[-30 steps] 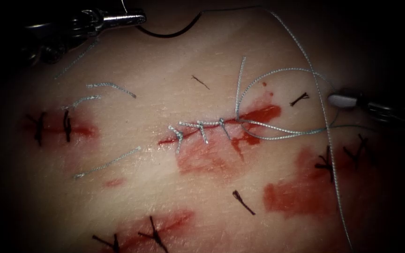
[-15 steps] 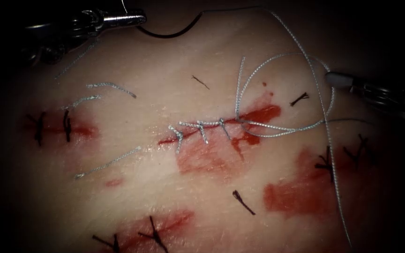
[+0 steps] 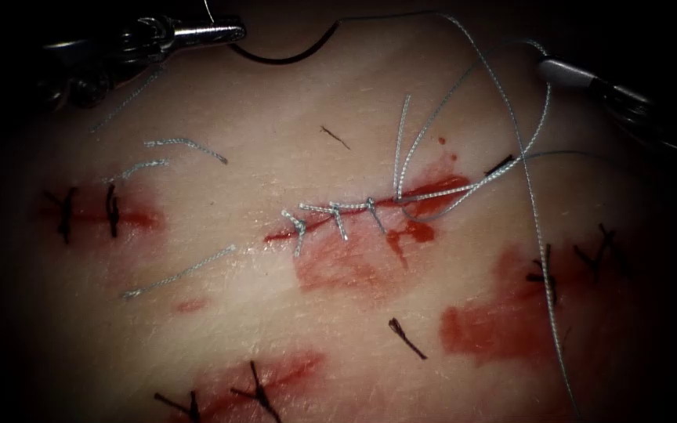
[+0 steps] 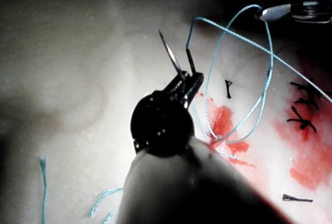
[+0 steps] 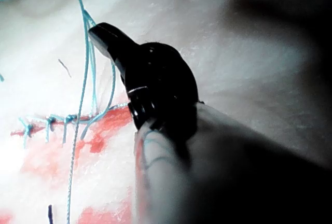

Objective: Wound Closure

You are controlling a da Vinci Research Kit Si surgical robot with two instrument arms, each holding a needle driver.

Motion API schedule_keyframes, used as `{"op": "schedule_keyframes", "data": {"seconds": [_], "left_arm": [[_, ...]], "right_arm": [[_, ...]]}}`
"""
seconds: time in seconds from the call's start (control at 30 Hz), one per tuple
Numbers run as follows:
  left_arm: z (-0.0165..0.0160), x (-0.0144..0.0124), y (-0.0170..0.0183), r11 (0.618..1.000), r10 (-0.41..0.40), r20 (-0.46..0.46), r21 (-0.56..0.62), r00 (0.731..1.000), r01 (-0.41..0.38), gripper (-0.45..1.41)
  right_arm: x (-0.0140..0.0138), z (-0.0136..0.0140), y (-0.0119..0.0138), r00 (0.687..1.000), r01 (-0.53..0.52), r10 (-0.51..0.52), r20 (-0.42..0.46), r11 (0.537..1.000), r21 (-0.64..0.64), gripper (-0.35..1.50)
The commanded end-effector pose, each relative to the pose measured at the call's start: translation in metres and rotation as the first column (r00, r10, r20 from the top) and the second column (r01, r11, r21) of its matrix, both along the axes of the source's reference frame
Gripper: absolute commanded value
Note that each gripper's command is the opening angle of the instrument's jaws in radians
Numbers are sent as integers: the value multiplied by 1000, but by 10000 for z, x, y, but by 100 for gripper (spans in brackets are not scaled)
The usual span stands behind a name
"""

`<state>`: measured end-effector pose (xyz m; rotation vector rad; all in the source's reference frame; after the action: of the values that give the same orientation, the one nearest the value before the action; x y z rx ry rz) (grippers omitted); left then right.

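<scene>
Left tool point(image 3: 225, 31) clenched curved dark needle point(image 3: 276, 56), clear of pale tissue point(image 3: 276, 345). Right tool point(image 3: 558, 72) clamped grey thread point(image 3: 538, 235). Cut point(image 3: 370, 207): three stitches placed, right end unclosed.

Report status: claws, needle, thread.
Left claw shut on needle, clear of tissue. Right claw shut on thread, loop drawn up from cut.

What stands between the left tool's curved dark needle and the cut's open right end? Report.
Just the pale braided thread: its loop, held by the right tool, and its free tail.
</scene>
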<state>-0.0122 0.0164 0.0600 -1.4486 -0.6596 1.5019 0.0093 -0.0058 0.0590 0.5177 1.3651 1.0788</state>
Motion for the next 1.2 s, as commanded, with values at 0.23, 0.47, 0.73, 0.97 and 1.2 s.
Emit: {"op": "schedule_keyframes", "data": {"seconds": [0.23, 0.47, 0.73, 0.97, 1.2], "left_arm": [[5, -5, -1, 1000, 0, 0, 0, 1000, 0, -45], [5, -5, -1, 1000, 0, 0, 0, 1000, 0, -45], [5, -5, -1, 1000, 0, 0, 0, 1000, 0, -45], [5, -5, -1, 1000, -1, 0, 0, 1000, 1, -45], [5, -5, -1, 1000, -1, 0, 0, 1000, 1, -45]], "right_arm": [[9, 3, -5, 1000, 2, -2, -6, 1000, -2, -35], [10, 3, -8, 1000, 4, -4, -7, 1000, -4, -35], [1, -1, -2, 997, -52, 52, 53, 999, 8, -35], [-37, 12, -23, 959, -137, 81, 273, 971, 195, -35], [-67, -2, -53, 727, -387, -133, 674, 731, 562, -35]]}}
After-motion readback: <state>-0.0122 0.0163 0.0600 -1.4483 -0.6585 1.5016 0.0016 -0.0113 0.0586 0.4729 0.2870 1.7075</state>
